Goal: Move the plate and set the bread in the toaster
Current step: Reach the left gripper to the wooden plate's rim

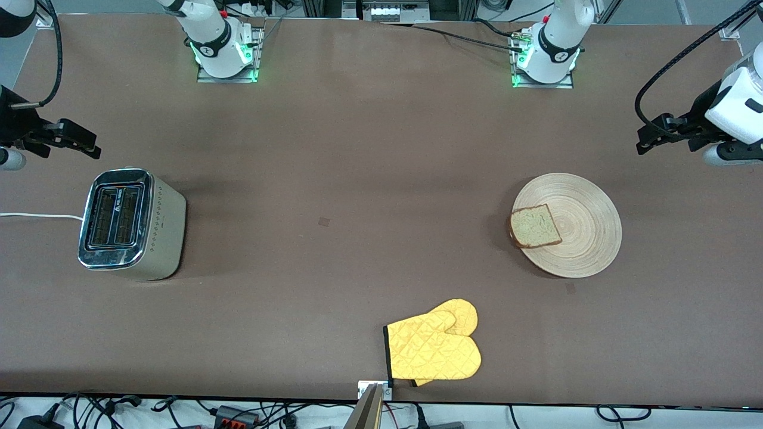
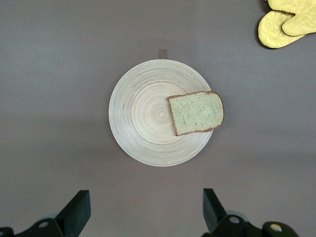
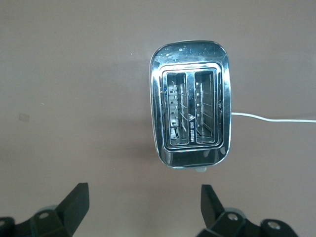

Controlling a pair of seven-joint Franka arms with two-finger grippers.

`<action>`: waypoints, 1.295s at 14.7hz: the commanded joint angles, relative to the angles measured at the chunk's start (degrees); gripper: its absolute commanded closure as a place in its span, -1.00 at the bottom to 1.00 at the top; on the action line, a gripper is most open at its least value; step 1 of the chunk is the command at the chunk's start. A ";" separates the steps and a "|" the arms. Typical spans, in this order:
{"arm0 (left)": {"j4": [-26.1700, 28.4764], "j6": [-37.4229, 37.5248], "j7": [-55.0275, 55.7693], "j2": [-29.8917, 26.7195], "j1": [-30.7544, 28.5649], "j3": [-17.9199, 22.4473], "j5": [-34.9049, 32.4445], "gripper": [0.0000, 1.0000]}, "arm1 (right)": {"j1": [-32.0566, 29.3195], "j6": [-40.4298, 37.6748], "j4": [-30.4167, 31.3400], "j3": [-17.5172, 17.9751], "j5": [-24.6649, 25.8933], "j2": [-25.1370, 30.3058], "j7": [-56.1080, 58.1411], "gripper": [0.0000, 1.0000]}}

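While nothing is yet gripped, front view: plate point(image 1: 569, 233) on the table point(image 1: 357, 179) toward the left arm's end, carrying the bread point(image 1: 535, 226) at the rim facing the table's middle, one crust edge level with or slightly over that rim. Toaster point(image 1: 128, 223) upright toward the right arm's end, white cord point(image 1: 36, 215) trailing off the table edge. Yellow oven mitts point(image 1: 434, 348) close to the camera edge, well apart from both. Left gripper point(image 1: 661, 134) up in the air near the plate, right gripper point(image 1: 62, 138) up in the air near the toaster; both waiting.

Left wrist view: left gripper point(image 2: 143, 210) spread wide, empty, above the plate point(image 2: 143, 123). Bread point(image 2: 196, 112) flat, one slice only, nothing else on the plate. Judged soft, light, easily crushed or torn: best pinched lightly across two opposite crust edges, where stiffest. Plate judged rigid, light, smooth and low: best taken at a bare rim, away from the slice, and kept level.

Right wrist view: right gripper point(image 3: 143, 210) spread wide, empty, above the toaster point(image 3: 191, 104). Both slots open and holding no bread. Shiny casing judged slippery, likely to shift if pushed.
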State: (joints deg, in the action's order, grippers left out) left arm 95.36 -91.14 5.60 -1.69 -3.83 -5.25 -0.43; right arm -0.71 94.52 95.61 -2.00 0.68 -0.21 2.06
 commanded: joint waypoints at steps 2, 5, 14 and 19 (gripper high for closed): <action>-1.50 0.35 0.11 0.81 0.58 0.24 -0.53 -1.00 | -0.88 -0.57 -0.69 0.86 0.46 0.30 -0.65 -1.00; -1.58 -1.31 -0.50 3.52 -0.03 0.50 1.29 -1.00 | -0.79 -0.57 -0.60 0.86 0.46 0.30 -0.74 -1.00; -2.90 -0.53 -26.22 24.33 -20.13 1.91 18.76 -1.00 | -0.70 -0.04 -0.52 0.95 0.46 0.12 -0.74 -1.00; -5.36 -2.80 -39.86 38.05 -26.83 1.91 26.34 -1.00 | -0.35 -0.21 -0.51 0.95 0.46 0.12 -0.83 -1.00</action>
State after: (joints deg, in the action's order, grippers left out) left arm 94.30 -94.12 -31.07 31.30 -29.76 -2.82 23.44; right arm -0.66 94.58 95.53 -1.70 0.69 -0.22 2.06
